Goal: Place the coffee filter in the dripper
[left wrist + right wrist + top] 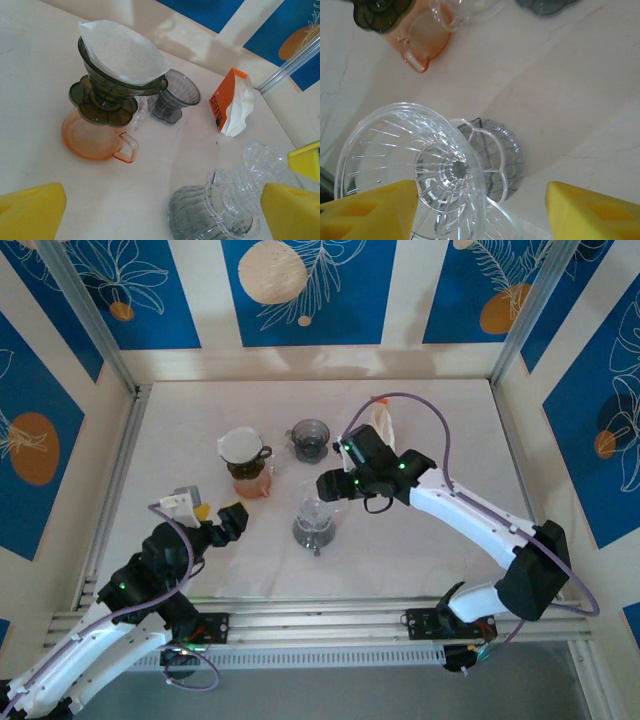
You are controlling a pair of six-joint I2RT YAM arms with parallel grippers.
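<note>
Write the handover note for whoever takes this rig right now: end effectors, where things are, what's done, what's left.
Left end effector: open, empty, raised at the front left, facing the drippers.
Right end effector: open, empty, over the clear dripper.
Things: white filter sits in the green dripper on the orange server; filter packet is right of the grey dripper.
Done: filter looks seated in the green dripper.
Left: clear and grey drippers hold no filter; check whether either needs one, otherwise probably just back the arms off.

From here the coffee filter reads as matt white paper. The dark green dripper looks glossy and translucent. The clear dripper is ribbed and shiny. The bench is smooth and faintly veined. The pads on my right end effector look matt and spongy.
</note>
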